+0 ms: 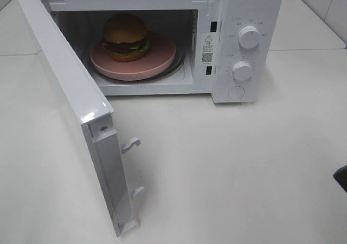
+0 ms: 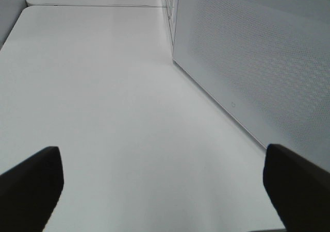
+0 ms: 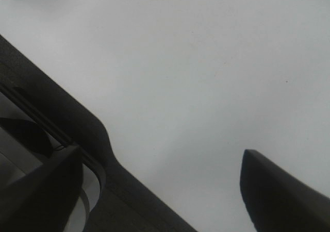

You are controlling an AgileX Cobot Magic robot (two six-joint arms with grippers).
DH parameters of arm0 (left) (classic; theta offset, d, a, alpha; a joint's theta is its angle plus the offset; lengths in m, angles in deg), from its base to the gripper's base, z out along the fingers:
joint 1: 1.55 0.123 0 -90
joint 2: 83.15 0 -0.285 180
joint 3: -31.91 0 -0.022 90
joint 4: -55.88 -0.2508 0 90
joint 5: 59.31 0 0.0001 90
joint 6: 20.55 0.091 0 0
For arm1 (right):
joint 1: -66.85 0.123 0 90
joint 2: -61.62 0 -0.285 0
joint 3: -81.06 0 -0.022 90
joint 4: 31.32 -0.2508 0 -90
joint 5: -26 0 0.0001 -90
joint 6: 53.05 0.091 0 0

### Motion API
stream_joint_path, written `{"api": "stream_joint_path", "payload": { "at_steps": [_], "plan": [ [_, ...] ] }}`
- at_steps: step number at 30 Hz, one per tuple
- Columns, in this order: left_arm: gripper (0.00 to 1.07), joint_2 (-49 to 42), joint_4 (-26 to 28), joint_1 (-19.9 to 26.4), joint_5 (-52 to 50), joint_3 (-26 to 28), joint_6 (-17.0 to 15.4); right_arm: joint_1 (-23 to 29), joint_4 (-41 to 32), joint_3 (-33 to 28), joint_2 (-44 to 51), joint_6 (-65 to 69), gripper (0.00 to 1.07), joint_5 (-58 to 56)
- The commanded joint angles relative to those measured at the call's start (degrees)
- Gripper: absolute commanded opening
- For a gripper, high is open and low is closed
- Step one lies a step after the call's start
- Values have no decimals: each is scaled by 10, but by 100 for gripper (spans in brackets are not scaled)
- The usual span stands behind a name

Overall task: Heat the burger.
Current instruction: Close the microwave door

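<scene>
- While the burger (image 1: 125, 35) sits on the plate (image 1: 160, 59) inside the microwave (image 1: 255, 8), I have nothing in either gripper.
- The burger is upright, bun on top, with lettuce and red filling showing at its side. It rests near the middle of the plate.
- The pink plate lies flat on the oven floor and takes up most of the cavity's width.
- The door (image 1: 65, 81) stands swung wide open on the left of the high view. Two white latch hooks (image 1: 132, 143) stick out of its free edge.
- Right of the cavity I see the control panel, with an upper knob (image 1: 249, 37) above a lower knob (image 1: 242, 70).
- The microwave stands on a white table (image 1: 233, 162).
- My left gripper (image 2: 164, 183) is spread wide with only bare table between its fingers. The door's dotted outer face is near it on one side.
- My right gripper (image 3: 160, 191) is also spread wide over bare table, holding nothing. A dark ledge (image 3: 62, 118) runs past one finger, and I cannot tell what it is.
- Neither gripper shows clearly in the high view. Only a dark scrap (image 1: 341, 179) shows at its right edge.
</scene>
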Motion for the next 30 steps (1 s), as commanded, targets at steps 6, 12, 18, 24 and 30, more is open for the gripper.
{"api": "stream_joint_path", "payload": {
  "at_steps": [6, 12, 18, 24, 30],
  "plan": [
    [98, -8, -1, 0, -2, 2, 1, -1, 25, -24, 108, 40, 76, -25],
    [98, -8, -1, 0, -2, 2, 1, -66, 117, -76, 248, 142, 76, -14],
    [98, -8, -1, 0, -2, 2, 1, -120, 117, -99, 323, 149, 76, -11],
    [98, -8, -1, 0, -2, 2, 1, -186, 60, -129, 415, 123, 76, -2],
    [98, -8, -1, 0, -2, 2, 1, -252, -7, -132, 467, 36, 76, 38]
  ]
}}
